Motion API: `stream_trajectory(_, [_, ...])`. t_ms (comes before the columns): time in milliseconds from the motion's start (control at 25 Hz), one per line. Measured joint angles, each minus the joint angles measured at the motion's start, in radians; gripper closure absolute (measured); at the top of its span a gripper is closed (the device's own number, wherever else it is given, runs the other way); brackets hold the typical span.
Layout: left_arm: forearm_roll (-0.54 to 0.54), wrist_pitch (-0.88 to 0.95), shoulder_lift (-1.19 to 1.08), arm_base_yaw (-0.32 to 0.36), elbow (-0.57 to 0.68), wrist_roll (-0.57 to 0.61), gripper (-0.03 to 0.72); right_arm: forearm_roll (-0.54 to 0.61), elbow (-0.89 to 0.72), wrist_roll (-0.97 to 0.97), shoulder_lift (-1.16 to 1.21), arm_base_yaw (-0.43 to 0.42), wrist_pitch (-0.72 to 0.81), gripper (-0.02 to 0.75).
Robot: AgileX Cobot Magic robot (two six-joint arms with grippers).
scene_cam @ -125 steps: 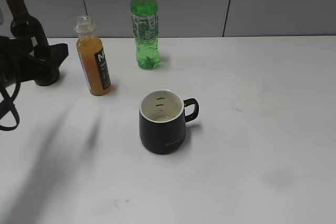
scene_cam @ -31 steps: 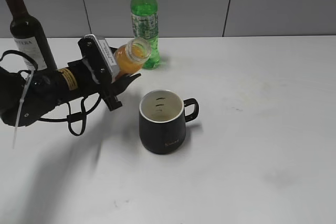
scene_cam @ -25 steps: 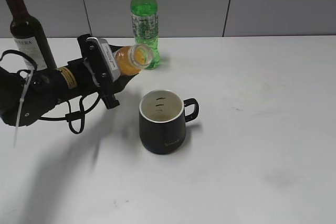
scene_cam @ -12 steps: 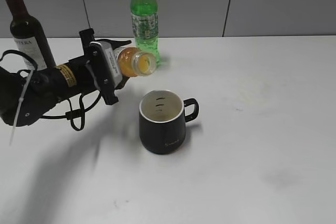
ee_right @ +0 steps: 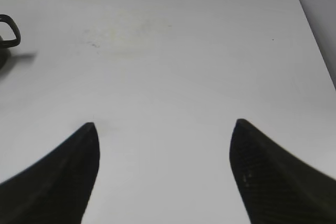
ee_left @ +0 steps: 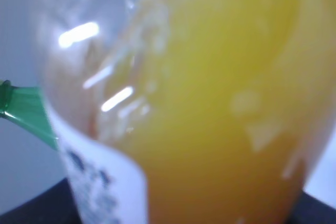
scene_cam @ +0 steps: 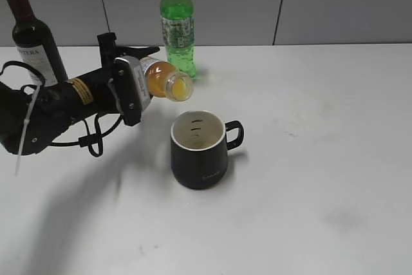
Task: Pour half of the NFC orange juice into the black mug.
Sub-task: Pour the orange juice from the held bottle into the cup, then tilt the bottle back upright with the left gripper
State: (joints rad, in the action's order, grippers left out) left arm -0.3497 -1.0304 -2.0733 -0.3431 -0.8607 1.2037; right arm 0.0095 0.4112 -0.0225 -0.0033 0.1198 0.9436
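Note:
My left gripper is shut on the NFC orange juice. It holds the small bottle tipped onto its side, open neck pointing right and a little down, above and left of the black mug. No juice is seen leaving the neck. The bottle fills the left wrist view as blurred orange. The mug stands upright mid-table, cream inside, handle to the right; its handle shows in the right wrist view. My right gripper is open over bare table, out of the exterior view.
A green soda bottle stands at the back, just behind the tilted juice bottle. A dark wine bottle stands at the back left, behind my left arm. The white table runs right of the mug; its right edge shows in the right wrist view.
My left gripper lifted the juice bottle from the table, carried it right toward the mug and tipped it; over the last second the neck has turned further down and moved slightly right.

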Motion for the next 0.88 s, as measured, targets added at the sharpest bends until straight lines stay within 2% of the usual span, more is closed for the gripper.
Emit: stream_trajectory(880, [0.041,-0.052,-0.020,0.000,0.000,0.183,0.220,0.000,0.000,0.000,0.000,0.000,0.000,0.150])
